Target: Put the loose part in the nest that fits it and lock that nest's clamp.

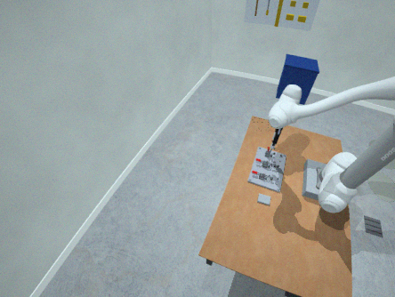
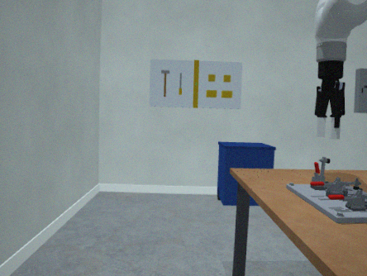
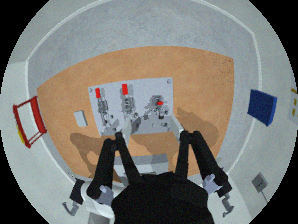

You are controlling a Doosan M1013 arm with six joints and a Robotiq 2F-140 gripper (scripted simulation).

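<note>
The gripper [image 2: 329, 131] hangs high above the far end of the fixture [image 1: 267, 169], its fingers [image 2: 321, 127] part-way apart with nothing between them. The loose part [image 1: 264, 199], a small grey plate, lies flat on the table [image 1: 249, 249] just below the fixture in the top view, near it but not touching; in the wrist view it shows as a pale patch left of the fixture [image 3: 136, 111]. So the task looks barely begun: the pick-up step is in hand, and no nest holds the part yet. The next move calls for carrying the claw from the upper end of the fixture down past its lower edge, descending over the plate and closing on its edges. The exterior view shows 1 clamp handle [image 2: 316, 168] standing upright at the right of the frame while other red-tipped handles lie lower; which nest fits the part is too small to tell. A blue bin [image 1: 298, 77] stands beyond the table at the upper middle of the top view; its contents cannot be seen.
</note>
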